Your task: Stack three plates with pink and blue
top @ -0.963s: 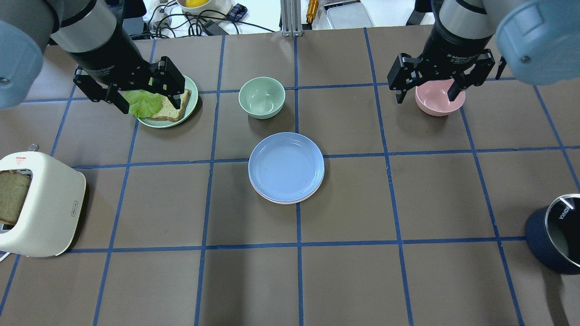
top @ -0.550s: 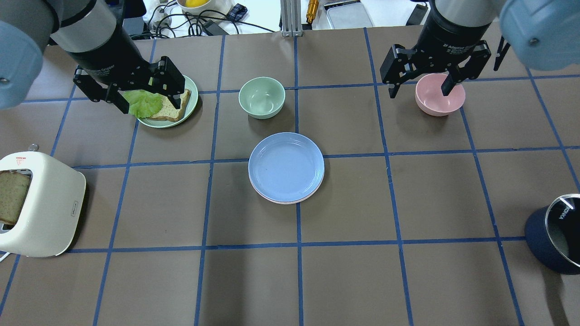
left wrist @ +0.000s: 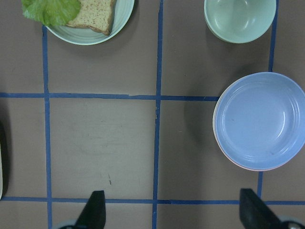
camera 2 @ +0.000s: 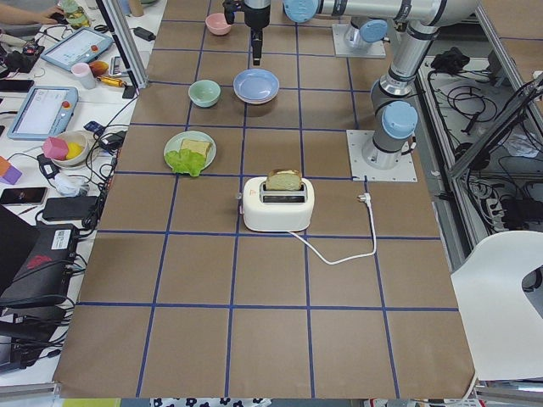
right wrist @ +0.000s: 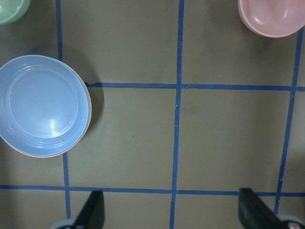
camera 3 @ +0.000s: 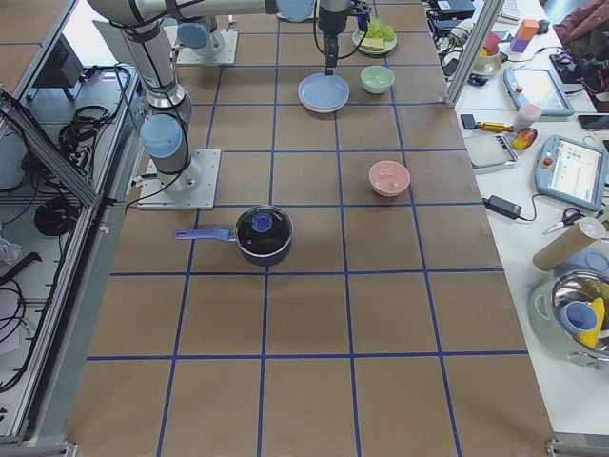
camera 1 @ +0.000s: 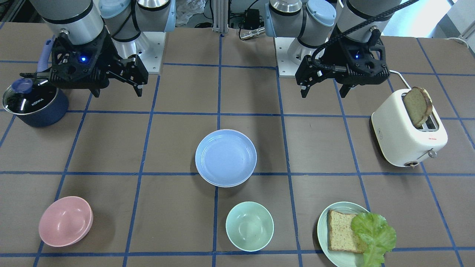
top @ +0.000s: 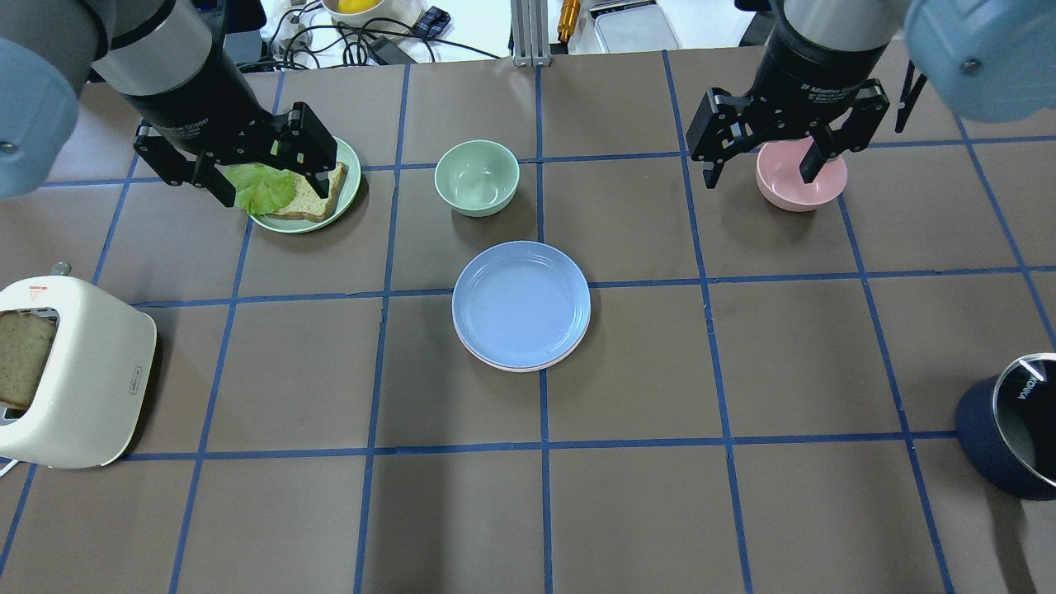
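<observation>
L gripper (top: 271, 183) & R gripper (top: 759, 176) wide open, empty.

Light blue plate (top: 520, 303) stacked flat atop pale pink plate (top: 536, 368), rims nearly aligned

Front-facing view, referenced to the mint bowl (camera 1: 249, 226): pink bowl (camera 1: 65, 221) stood well left; green plate (camera 1: 321, 230) with bread (camera 1: 341, 231) and lettuce (camera 1: 373, 233) near right; toaster (camera 1: 404, 142) beyond that; lidded saucepan (camera 1: 35, 105) far upper-left.
</observation>
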Action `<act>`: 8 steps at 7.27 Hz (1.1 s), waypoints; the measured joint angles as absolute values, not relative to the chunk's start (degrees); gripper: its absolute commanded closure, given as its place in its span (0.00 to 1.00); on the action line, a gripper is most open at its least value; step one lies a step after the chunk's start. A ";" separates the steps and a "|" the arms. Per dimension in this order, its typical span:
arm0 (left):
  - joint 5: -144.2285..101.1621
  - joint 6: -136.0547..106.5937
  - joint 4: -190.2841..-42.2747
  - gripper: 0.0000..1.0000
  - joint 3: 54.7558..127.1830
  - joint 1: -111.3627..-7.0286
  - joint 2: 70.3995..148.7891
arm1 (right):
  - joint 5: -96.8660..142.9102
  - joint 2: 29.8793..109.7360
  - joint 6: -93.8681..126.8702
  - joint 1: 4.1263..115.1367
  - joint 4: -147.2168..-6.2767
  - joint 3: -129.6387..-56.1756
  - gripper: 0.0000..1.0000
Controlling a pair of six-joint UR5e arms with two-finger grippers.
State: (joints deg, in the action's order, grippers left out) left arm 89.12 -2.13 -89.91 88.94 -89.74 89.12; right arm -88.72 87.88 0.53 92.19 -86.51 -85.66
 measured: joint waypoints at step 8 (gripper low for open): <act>89.05 -1.88 -89.97 0.00 88.77 -89.74 89.09 | -89.04 87.91 0.53 92.20 -86.30 -84.56 0.00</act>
